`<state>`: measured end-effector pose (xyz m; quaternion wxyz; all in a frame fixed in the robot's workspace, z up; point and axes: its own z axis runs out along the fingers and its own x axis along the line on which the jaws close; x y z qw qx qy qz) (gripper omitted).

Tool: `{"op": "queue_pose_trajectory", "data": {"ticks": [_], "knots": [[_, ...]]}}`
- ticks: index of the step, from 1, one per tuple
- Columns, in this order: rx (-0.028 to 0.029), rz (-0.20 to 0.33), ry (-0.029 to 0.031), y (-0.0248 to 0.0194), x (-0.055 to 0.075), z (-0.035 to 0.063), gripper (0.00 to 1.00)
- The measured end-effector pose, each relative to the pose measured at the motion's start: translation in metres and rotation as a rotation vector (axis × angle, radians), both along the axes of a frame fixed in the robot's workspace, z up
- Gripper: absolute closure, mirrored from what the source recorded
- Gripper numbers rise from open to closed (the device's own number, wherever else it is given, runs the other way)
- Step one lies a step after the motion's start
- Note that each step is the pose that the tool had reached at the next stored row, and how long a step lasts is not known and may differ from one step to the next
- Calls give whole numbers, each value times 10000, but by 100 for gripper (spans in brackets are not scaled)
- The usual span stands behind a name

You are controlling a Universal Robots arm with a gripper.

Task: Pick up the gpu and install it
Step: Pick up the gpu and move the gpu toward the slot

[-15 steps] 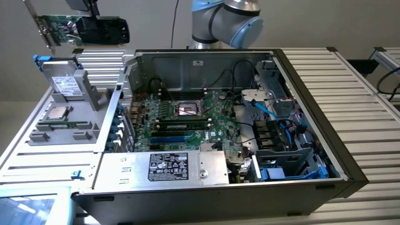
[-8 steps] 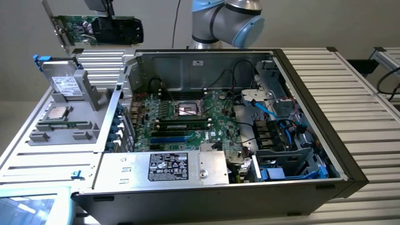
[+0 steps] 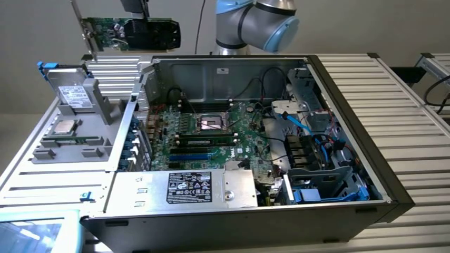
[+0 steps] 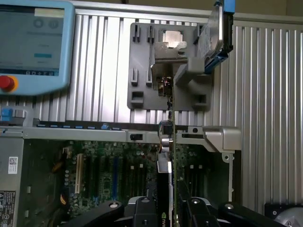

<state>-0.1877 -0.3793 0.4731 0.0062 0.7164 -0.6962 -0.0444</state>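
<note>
Currently the hand [image 4: 169, 210] is clamped on the gpu [image 3: 130, 32]. Its black fingers [image 4: 142, 208] press on opposite faces of the card, which appears edge-on between them in the wrist view. The gpu hangs in the air, high above the side wall of the open computer case [image 3: 204, 79] on the exterior view's left, touching nothing else.

Handling, as judged: the card is light and stiff but fragile. Its green circuit board carries exposed components, so the black fan block and the board edges are the safer places to grip. The silver end bracket looks like thin sheet metal and may bend.

Inside the case lies the motherboard [image 3: 211, 137], flat and green, with long black and blue slots. The case walls are bare grey steel with a black outer rim. Beside the case, on the exterior view's left, a grey moulded fixture [image 3: 70, 142] rests on the tabletop [image 3: 393, 89], which is ribbed aluminium.
</note>
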Motion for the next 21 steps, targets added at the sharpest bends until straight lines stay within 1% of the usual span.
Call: {"op": "queue_pose_trajectory", "data": {"ticks": [7,16,18,20,21], "knots": [[49,30,1,-4,292,-1,72],[127,80,1,-9,652,-3,72],[155,88,1,-11,735,-3,72],[203,96,1,-15,811,-3,72],[219,98,1,-17,821,-3,72]]}}
